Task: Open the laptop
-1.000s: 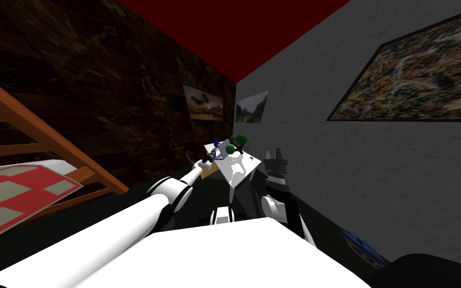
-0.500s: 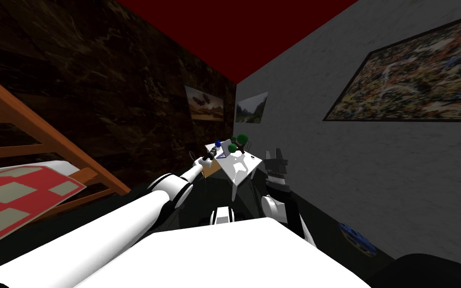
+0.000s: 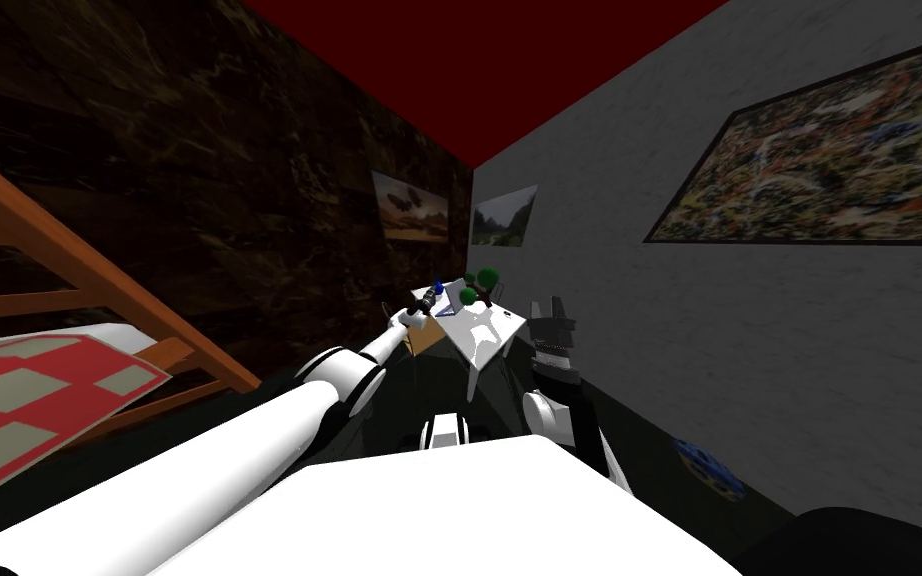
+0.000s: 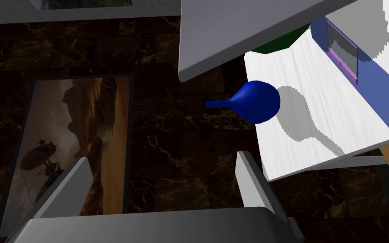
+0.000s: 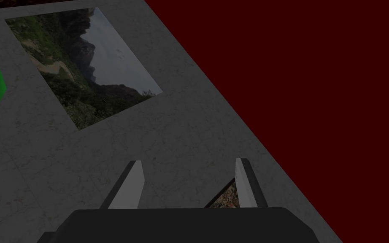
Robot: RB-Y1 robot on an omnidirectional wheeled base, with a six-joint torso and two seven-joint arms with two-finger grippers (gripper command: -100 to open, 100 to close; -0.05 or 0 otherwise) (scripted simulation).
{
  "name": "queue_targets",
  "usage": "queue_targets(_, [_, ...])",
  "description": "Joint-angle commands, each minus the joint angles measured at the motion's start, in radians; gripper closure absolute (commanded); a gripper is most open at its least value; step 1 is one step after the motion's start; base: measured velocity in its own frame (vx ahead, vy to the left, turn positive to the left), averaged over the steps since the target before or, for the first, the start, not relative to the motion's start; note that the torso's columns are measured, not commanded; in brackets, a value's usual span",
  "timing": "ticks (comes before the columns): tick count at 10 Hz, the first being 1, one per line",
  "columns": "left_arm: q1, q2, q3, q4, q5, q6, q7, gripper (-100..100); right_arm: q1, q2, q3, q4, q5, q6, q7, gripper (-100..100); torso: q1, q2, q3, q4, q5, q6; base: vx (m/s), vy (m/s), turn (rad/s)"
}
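Note:
The laptop (image 4: 360,63) lies on a white desk (image 4: 312,139). It has a blue and purple base, and its grey lid (image 4: 240,33) stands raised away from the base. In the head view the laptop (image 3: 452,305) is small and far, on the desk (image 3: 479,335). My left gripper (image 4: 164,181) is open and holds nothing. It hangs off the desk's edge, apart from the lid, and a blue vase (image 4: 255,102) stands between it and the laptop. The left gripper (image 3: 430,299) is stretched out to the desk. My right gripper (image 3: 547,305) is raised beside the desk, open and empty, as in its own view (image 5: 187,181).
Green plants (image 3: 479,283) stand on the desk behind the laptop. A wooden bed frame (image 3: 99,290) with a red and grey cover (image 3: 29,390) is at my left. A blue round thing (image 3: 709,470) lies on the dark floor by the grey wall.
My left hand has drawn slightly back from the laptop, toward the desk's edge. The head view has shifted a little. The right arm has not moved.

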Motion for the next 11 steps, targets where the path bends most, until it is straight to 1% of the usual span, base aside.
queue_targets(1, [-0.041, -0.004, -0.016, 0.037, 0.011, -0.020, 0.019, -100, 0.000, 0.000, 0.000, 0.000, 0.000, 0.000, 0.000, 0, -0.006, 0.000, 0.000, 0.000, -0.002, 0.000, -0.005, 0.106, -0.071])
queue_targets(2, [-0.041, -0.004, -0.016, 0.037, 0.011, -0.020, 0.019, -100, 0.000, 0.000, 0.000, 0.000, 0.000, 0.000, 0.000, 0, -0.004, -0.001, 0.000, 0.000, -0.002, 0.001, 0.009, 0.118, -0.070])
queue_targets(3, [-0.047, -0.011, -0.023, 0.041, 0.014, -0.007, 0.022, -100, 0.000, 0.000, 0.000, 0.000, 0.000, 0.000, 0.000, 0, -0.003, -0.002, -0.001, 0.000, -0.001, 0.000, 0.067, 0.149, -0.168])
queue_targets(4, [-0.047, -0.014, -0.028, 0.044, 0.014, 0.002, 0.021, -100, 0.000, 0.000, 0.000, 0.000, 0.000, 0.000, 0.000, 0, -0.001, -0.004, -0.002, -0.001, -0.001, 0.001, 0.145, 0.158, -0.175])
queue_targets(7, [-0.047, -0.022, -0.047, 0.051, 0.010, 0.032, 0.010, -100, 0.000, 0.000, 0.000, 0.000, 0.000, 0.000, 0.000, 0, -0.007, -0.004, -0.002, -0.001, -0.002, 0.001, 0.181, 0.079, -0.203])
queue_targets(9, [-0.048, -0.025, -0.061, 0.053, 0.005, 0.051, 0.000, -100, 0.000, 0.000, 0.000, 0.000, 0.000, 0.000, 0.000, 0, -0.006, -0.001, 0.000, 0.000, -0.002, 0.001, 0.217, 0.044, -0.198])
queue_targets(10, [-0.052, -0.022, -0.060, 0.061, 0.009, 0.038, 0.008, -100, 0.000, 0.000, 0.000, 0.000, 0.000, 0.000, 0.000, 0, -0.004, -0.001, 0.000, 0.000, -0.001, 0.001, 0.096, 0.031, -0.040])
queue_targets(11, [-0.040, -0.010, -0.033, 0.043, 0.002, 0.052, -0.004, -100, 0.000, 0.000, 0.000, 0.000, 0.000, 0.000, 0.000, 0, -0.004, 0.003, 0.001, 0.000, -0.001, 0.001, 0.016, 0.007, -0.175])
